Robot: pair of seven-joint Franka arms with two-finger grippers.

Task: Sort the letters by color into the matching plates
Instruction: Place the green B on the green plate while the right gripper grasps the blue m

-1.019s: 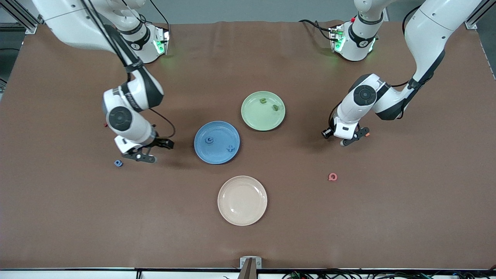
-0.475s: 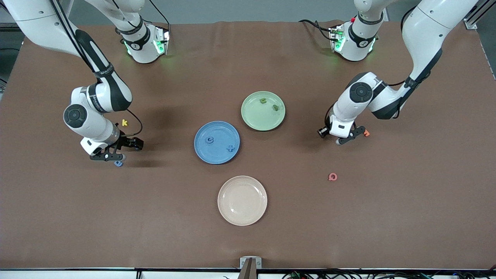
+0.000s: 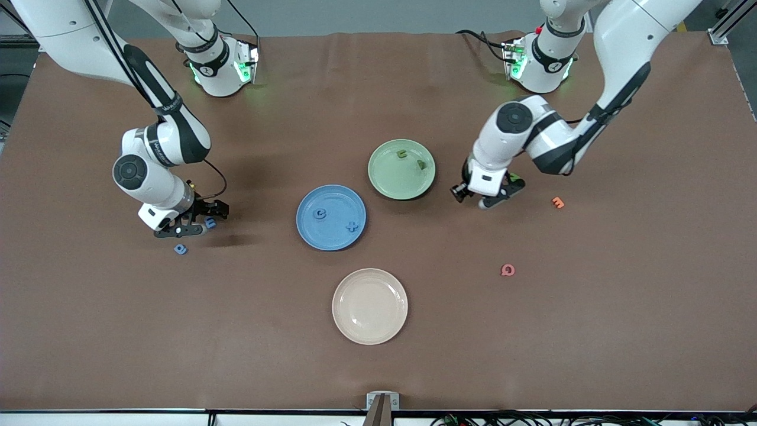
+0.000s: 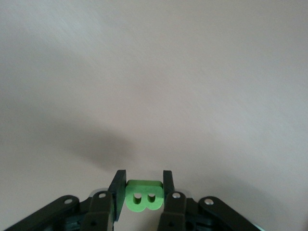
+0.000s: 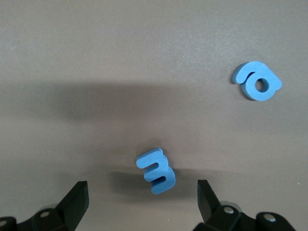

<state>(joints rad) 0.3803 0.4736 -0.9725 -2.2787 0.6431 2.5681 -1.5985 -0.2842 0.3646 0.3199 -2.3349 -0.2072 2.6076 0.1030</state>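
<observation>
My left gripper (image 4: 141, 185) is shut on a green letter B (image 4: 143, 196). It hangs over the bare table beside the pale green plate (image 3: 387, 180), toward the left arm's end (image 3: 501, 193). That plate holds two green letters (image 3: 401, 155) (image 3: 421, 164). My right gripper (image 5: 142, 192) stands open low over a blue letter (image 5: 156, 171), which lies between its fingers (image 3: 209, 222). A second blue letter (image 5: 257, 81) lies on the table close by, nearer to the front camera (image 3: 180, 249). The blue plate (image 3: 316, 234) holds two blue letters (image 3: 320, 213) (image 3: 352, 226).
A cream-white plate (image 3: 370, 306) sits nearer to the front camera than the blue plate. An orange letter (image 3: 557, 202) and a pink letter (image 3: 507, 270) lie on the brown table toward the left arm's end.
The left arm has carried the green letter toward the green plate, uncovering the orange letter. The right gripper swung away from the blue plate and now stands over a blue letter.
</observation>
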